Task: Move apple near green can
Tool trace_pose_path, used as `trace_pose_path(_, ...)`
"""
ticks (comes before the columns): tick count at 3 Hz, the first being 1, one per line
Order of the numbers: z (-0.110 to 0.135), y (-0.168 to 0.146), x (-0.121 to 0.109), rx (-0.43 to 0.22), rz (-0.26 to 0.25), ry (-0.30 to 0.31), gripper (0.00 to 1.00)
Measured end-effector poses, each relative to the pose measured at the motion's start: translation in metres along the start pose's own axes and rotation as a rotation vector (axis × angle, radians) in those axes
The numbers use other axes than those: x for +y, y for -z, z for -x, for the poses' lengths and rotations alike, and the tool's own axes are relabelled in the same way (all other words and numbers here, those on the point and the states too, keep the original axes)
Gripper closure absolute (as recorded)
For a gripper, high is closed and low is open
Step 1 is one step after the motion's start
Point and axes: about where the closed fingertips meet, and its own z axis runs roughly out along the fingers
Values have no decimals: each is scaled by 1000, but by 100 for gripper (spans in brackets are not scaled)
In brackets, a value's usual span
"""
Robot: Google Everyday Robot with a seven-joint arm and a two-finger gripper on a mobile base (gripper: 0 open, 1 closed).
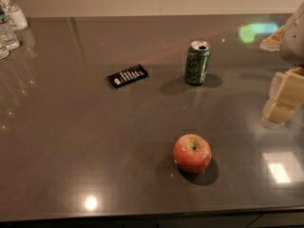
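The apple (192, 153) is red with yellowish patches and a stem dimple. It sits on the dark grey counter (71, 151) near the front, right of centre. The green can (197, 62) stands upright farther back, almost straight behind the apple, with a wide gap between them. My gripper (280, 101) is at the right edge of the view, above the counter, to the right of both the apple and the can and touching neither. Only its pale yellowish fingers and part of its grey body show.
A flat black snack bar wrapper (127, 75) lies left of the can. Clear plastic bottles (8, 23) stand at the far left corner by the wall. The counter's front edge runs along the bottom of the view.
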Motion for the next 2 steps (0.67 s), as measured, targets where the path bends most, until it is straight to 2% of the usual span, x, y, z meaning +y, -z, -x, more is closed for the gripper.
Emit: trace_pose_path(2, 0, 0, 0, 0, 0, 0, 0)
